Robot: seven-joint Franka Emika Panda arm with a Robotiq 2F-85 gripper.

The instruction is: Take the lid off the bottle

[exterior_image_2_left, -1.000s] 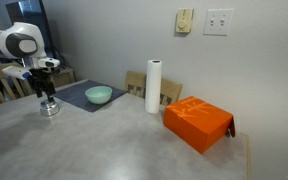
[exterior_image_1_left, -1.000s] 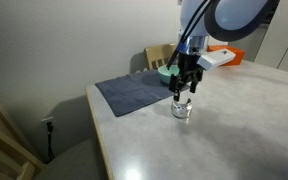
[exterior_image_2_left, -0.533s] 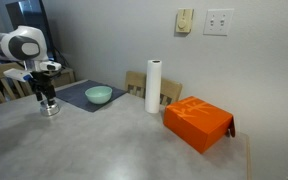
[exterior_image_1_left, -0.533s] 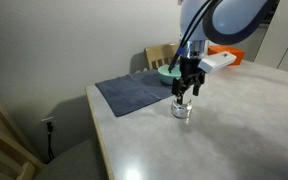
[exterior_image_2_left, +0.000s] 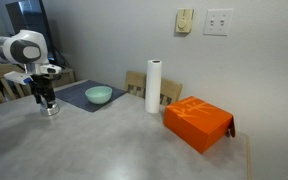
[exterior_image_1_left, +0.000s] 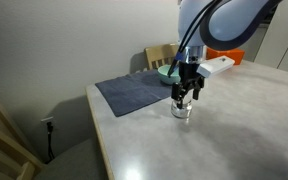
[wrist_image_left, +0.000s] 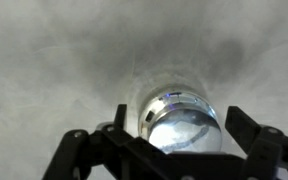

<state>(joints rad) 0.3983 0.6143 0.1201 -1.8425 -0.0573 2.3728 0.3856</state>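
The bottle (exterior_image_1_left: 182, 111) is a short shiny silvery jar standing on the grey table, also seen in an exterior view (exterior_image_2_left: 50, 109). Its lid (wrist_image_left: 181, 128), a shiny round cap, sits on top of it and fills the lower middle of the wrist view. My gripper (exterior_image_1_left: 186, 97) hangs straight over the jar, also in an exterior view (exterior_image_2_left: 47, 98). In the wrist view my gripper (wrist_image_left: 179, 110) is open, with one black finger on each side of the lid, not touching it.
A dark blue-grey cloth (exterior_image_1_left: 134, 92) lies behind the jar with a teal bowl (exterior_image_2_left: 98, 95) on it. A tall white paper roll (exterior_image_2_left: 153, 86) and an orange box (exterior_image_2_left: 197, 122) stand further along the table. A wooden chair (exterior_image_1_left: 4, 140) stands beside the table edge.
My gripper has come down a little over the jar. The jar and lid have not moved.
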